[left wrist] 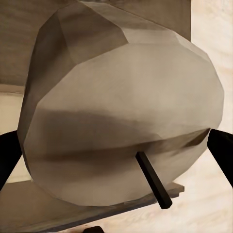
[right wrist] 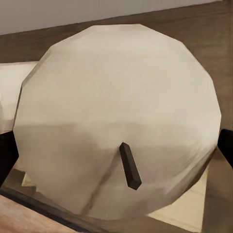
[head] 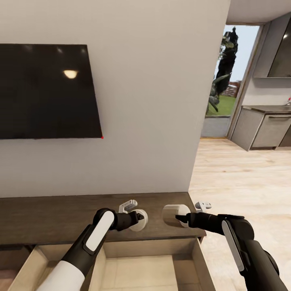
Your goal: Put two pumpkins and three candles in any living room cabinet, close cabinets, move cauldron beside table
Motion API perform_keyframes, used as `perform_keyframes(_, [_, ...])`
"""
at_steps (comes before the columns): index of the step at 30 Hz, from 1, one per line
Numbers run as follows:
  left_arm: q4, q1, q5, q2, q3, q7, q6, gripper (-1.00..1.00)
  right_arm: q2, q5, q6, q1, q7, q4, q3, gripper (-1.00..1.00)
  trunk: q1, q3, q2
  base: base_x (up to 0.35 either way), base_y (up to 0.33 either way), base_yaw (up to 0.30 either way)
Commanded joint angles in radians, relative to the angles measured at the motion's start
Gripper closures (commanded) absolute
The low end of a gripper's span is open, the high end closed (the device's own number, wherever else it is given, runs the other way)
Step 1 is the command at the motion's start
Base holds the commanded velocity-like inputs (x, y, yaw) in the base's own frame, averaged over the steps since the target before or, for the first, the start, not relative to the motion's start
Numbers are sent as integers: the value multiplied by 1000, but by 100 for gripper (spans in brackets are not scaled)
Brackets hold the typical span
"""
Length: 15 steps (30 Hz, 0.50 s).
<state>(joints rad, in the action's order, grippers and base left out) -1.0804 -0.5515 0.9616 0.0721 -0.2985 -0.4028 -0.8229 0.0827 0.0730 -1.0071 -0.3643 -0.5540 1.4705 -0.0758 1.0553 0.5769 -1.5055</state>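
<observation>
While the cabinet [head: 60,226] drawer (seemingly empty) gapes, each claw, left claw [head: 140,218] and right claw [head: 178,217], is clamped on a candle; none looks stowed.

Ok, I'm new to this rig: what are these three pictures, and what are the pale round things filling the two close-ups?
The large picture comes from the robot's head, looking down over both arms at a dark-brown cabinet under a wall-mounted TV, with its drawer pulled open. The two close-ups come from cameras near each gripper. Each pale round thing is a white candle with a dark wick: the left gripper holds one candle, the right gripper another candle. Both are held above the cabinet top, just behind the open drawer. The small white object near the cabinet's end is the camera mounted on the right gripper.
</observation>
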Motion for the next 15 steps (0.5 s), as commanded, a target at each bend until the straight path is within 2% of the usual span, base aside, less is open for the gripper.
perform_keyframes(1, [-1,-1,11,0,-1,-10,-1,100,0,8,-7,-1,2,1,-1,100,0,1,-1,229,0,0])
perform_keyframes(15, [-1,-1,11,1,-2,-10,-1,100,0,12,-7,-1,2,2,-1,100,0,1,-1,80,-19,0])
